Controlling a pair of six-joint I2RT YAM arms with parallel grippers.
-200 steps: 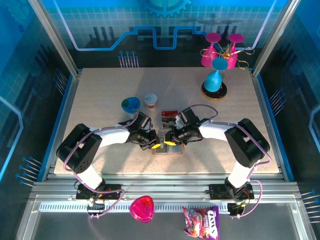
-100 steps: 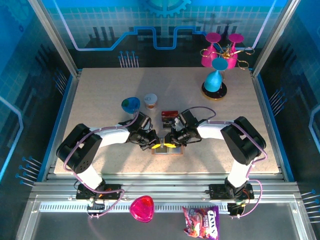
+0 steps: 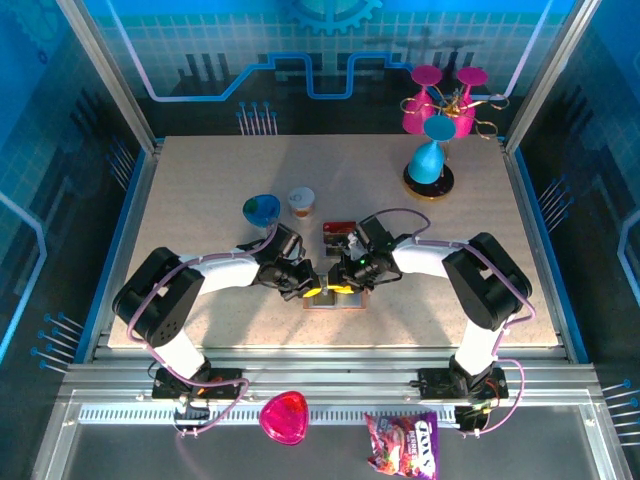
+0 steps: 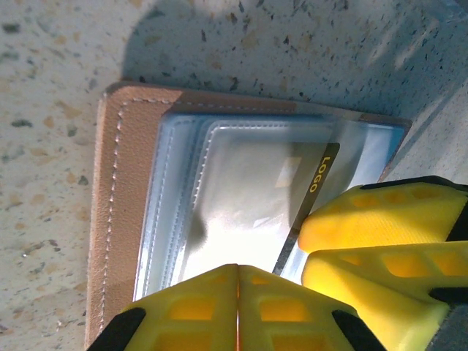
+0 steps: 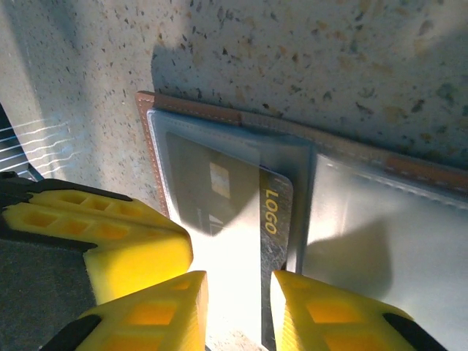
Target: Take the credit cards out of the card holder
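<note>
Credit card point(image 5: 274, 212), marked LOGO: partly out of clear sleeve point(image 5: 219, 168), free end at tips of right jaws.
Card holder point(image 5: 191, 110): open flat on worktop point(image 5: 307, 51), beneath both jaws.
Right gripper point(image 5: 238, 311): jaws spread.
Left gripper point(image 4: 238, 281): jaws pressed together, apparently bearing on sleeve.
Procedure: pin holder; close right jaws on card end only; draw straight along sleeve, no lift.

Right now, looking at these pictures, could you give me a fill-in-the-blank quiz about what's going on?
The card showing inside the card holder bears the word ____. The fingers of the left gripper and the right gripper are ____ in colour. The card holder lies spread ____ on the table, its inner side up.
Missing words: LOGO; yellow; open.
</note>
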